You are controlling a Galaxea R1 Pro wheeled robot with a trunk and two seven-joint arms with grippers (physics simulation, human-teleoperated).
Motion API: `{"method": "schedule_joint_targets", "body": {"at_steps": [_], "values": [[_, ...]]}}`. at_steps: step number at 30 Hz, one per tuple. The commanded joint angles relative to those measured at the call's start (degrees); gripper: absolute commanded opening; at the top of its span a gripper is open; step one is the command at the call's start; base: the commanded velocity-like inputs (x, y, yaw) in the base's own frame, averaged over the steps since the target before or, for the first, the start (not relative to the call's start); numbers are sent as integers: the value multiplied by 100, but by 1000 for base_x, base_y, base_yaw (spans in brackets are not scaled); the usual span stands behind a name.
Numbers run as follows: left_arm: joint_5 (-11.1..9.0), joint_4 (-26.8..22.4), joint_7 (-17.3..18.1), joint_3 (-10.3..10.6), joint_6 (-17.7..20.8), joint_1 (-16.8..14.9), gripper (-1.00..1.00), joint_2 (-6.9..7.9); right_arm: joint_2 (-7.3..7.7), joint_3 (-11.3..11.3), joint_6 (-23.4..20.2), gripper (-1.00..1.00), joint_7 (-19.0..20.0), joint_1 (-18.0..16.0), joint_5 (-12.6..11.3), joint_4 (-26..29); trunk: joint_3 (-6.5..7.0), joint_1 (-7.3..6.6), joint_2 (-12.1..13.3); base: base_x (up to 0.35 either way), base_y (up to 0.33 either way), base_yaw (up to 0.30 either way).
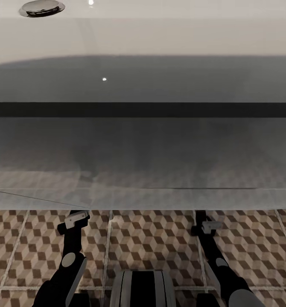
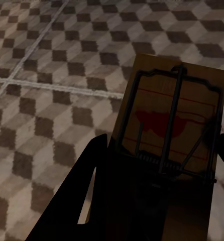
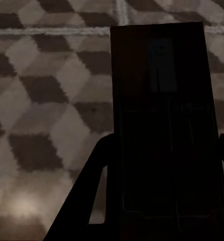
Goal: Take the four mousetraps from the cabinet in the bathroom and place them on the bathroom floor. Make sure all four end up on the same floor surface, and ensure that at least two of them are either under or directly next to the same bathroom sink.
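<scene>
In the left wrist view a tan mousetrap [image 2: 178, 108], with a black spring bar and a red bit, sits between the dark fingers of my left gripper [image 2: 159, 173], which is shut on it just above the cube-patterned bathroom floor [image 2: 51, 90]. In the right wrist view my right gripper [image 3: 162, 165] is shut on a second mousetrap [image 3: 159, 95], a dark board in deep shadow over the same tiles. In the head view the white sink [image 1: 143, 38] with its grey underside spans the picture. Both forearms reach under its front edge, which hides the fingertips.
The sink's drain [image 1: 41, 7] lies at the far left of the basin. A dark band [image 1: 143, 109] runs beneath the rim. Patterned tiles [image 1: 151, 243] show between my arms, with my trunk [image 1: 143, 288] at the near edge.
</scene>
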State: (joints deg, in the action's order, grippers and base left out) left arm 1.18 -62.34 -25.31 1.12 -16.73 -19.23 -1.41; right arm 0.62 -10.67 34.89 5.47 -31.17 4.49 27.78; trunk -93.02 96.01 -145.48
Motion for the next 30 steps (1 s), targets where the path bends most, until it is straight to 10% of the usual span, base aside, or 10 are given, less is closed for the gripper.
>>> {"method": "schedule_joint_targets", "body": {"at_steps": [1, 24, 30], "values": [[23, 3, -42, 11, -6, -2, -100, 3, -2, -49, 15, -100, 59, -4, 40, -30, -3, -1, -1, 0, 0, 0], [22, 11, -38, 11, -6, -2, -100, 0, 449, -84, -15, -100, 1167, -19, -318, -62, -3, -1, -1, 0, 0, 0], [26, 11, -37, 11, -6, -2, -100, 0, 464, -52, -658, -100, 1402, -49, -300, -45, -3, -1, -1, 0, 0, 0]]}}
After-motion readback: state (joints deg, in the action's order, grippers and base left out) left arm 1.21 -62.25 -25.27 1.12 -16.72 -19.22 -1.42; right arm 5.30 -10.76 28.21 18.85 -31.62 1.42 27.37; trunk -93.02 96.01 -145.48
